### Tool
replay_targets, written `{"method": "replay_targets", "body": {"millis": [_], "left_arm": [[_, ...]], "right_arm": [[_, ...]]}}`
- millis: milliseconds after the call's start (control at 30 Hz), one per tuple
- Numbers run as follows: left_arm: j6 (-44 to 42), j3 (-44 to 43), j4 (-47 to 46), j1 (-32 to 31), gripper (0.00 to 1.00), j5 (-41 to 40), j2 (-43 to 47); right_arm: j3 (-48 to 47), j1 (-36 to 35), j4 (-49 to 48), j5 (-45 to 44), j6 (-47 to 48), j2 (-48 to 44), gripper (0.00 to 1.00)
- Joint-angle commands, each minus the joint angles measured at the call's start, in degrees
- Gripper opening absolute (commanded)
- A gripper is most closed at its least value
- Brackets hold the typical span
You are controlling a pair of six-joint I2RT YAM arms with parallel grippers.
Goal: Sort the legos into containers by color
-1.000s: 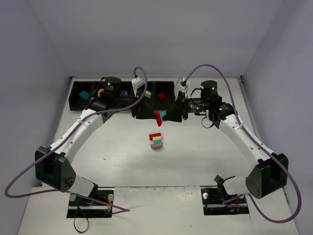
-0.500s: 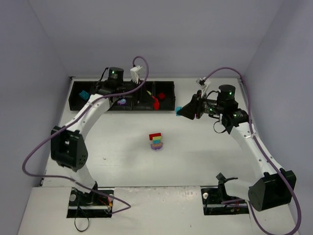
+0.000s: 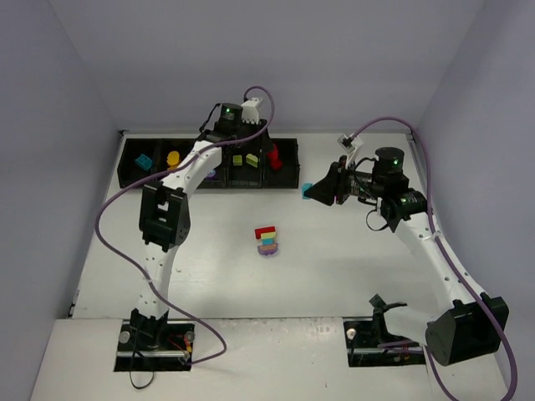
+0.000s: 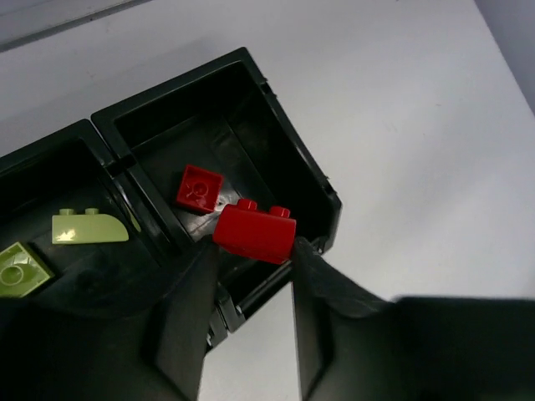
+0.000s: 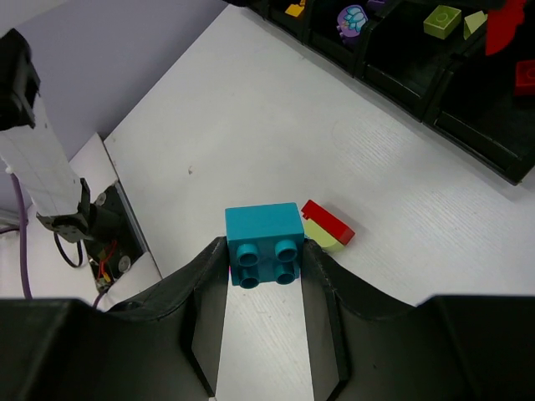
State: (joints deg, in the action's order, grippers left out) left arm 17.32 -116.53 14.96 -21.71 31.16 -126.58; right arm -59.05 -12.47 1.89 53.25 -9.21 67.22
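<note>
The containers (image 3: 127,179) form a black row of bins at the back of the table. My left gripper (image 4: 253,248) hangs over the rightmost bin (image 4: 292,159), opening to let go of a red lego (image 4: 253,232) at its very fingertips. A flat red lego (image 4: 199,186) lies in that bin, and two lime ones (image 4: 88,227) lie in the neighbouring bin. My right gripper (image 5: 263,255) is shut on a teal lego (image 5: 263,242), held above the table right of the bins (image 3: 306,189). A stack of legos (image 3: 267,241), red on top, stands mid-table.
The other bins hold a teal lego (image 3: 145,161), an orange one (image 3: 173,157) and a purple one (image 5: 351,17). Purple cables arch over both arms. The left arm (image 3: 163,217) stretches up the left half of the table to the bins.
My left gripper has carried the red lego rearward to the rightmost bin. My right gripper has drawn back to the right with the teal lego, then held still.
</note>
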Motion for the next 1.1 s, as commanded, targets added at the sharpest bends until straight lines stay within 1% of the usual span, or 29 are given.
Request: {"method": "replay_targets", "body": {"millis": [0, 33, 67, 167, 267, 300, 333, 400, 433, 500, 533, 567, 700, 767, 833, 867, 900, 933, 967, 1067], "left_arm": [[1.31, -6.42, -0.82, -1.13, 0.38, -2.94, -1.02], [1.31, -8.17, -0.46, -1.22, 0.43, -3.64, -1.82], [1.49, -8.80, -0.37, -1.22, 0.52, -3.82, -3.04], [2.80, -9.33, -0.11, -1.22, 0.67, -4.44, -3.23], [4.21, -6.96, -0.28, -1.31, 0.72, -4.26, 0.01], [4.56, -5.83, -0.46, -1.31, 0.75, -4.00, 1.15], [4.82, -4.68, -0.55, -1.31, 0.77, -3.74, 4.21], [5.26, -0.47, -0.29, -1.31, 0.81, -2.95, 7.56], [5.88, 1.03, -0.02, -1.31, 0.82, -2.68, 11.15], [6.76, 5.51, 0.94, -1.23, 0.84, -0.67, 14.94], [7.80, 7.09, 1.12, -1.31, 0.84, 0.30, 18.70], [8.60, 10.33, 1.47, -1.23, 0.84, 1.44, 20.57], [12.37, 14.91, 5.51, -1.14, 0.84, 8.72, 28.83], [14.40, 16.68, 6.57, -1.05, 0.84, 11.98, 30.86], [18.25, 19.58, 6.22, -1.05, 0.84, 16.02, 33.58], [19.93, 20.72, 4.65, -1.05, 0.84, 17.26, 34.47], [23.34, 23.08, 3.51, -1.14, 0.83, 18.75, 36.04], [25.02, 24.23, 2.28, -1.05, 0.84, 21.46, 36.67], [28.26, 26.07, -0.08, -1.14, 0.82, 23.06, 38.33], [28.99, 27.76, -0.20, -1.22, 0.79, 24.30, 39.65]], "right_arm": [[-0.37, -0.19, -2.59, 0.01, -1.16, -1.92, 0.00], [-0.45, -0.19, -2.59, 0.01, -1.16, -1.92, 0.00], [-0.28, -0.19, -2.59, -0.08, -1.25, -2.09, 0.00], [-0.02, -0.19, -2.59, -0.17, -0.63, -2.62, 0.00], [-0.19, -0.19, -2.68, 0.18, -0.10, -2.62, 0.00], [-0.45, -0.19, -2.68, 0.18, 0.33, -2.45, 0.00], [-0.72, -0.19, -2.77, 0.27, 0.51, -2.27, 0.00], [-1.68, -0.36, -2.94, 0.36, 1.30, -1.39, 0.00], [-2.03, -0.45, -2.95, 0.53, 1.56, -1.13, 0.00], [-3.17, -0.62, -3.47, 1.67, 2.70, -0.43, 0.00], [-3.44, -0.97, -3.91, 1.59, 4.01, -0.34, 0.00], [-3.70, -1.24, -4.52, 1.50, 4.90, -0.25, 0.00], [-3.53, -3.52, -8.48, -0.16, 11.13, -1.39, 0.00], [-3.97, -5.01, -9.27, -0.26, 14.83, -1.22, 0.01], [-5.11, -5.98, -9.27, 0.09, 16.94, -0.52, 0.03], [-5.29, -6.77, -9.27, 0.44, 18.86, 0.18, 0.03], [-5.64, -7.21, -9.27, 0.71, 19.49, 0.63, 0.04], [-5.90, -7.65, -9.45, 0.88, 20.02, 1.07, 0.05], [-6.86, -8.96, -9.62, 1.15, 21.15, 2.38, 0.07], [-7.57, -10.46, -9.89, 1.77, 22.30, 3.09, 0.09]]}}
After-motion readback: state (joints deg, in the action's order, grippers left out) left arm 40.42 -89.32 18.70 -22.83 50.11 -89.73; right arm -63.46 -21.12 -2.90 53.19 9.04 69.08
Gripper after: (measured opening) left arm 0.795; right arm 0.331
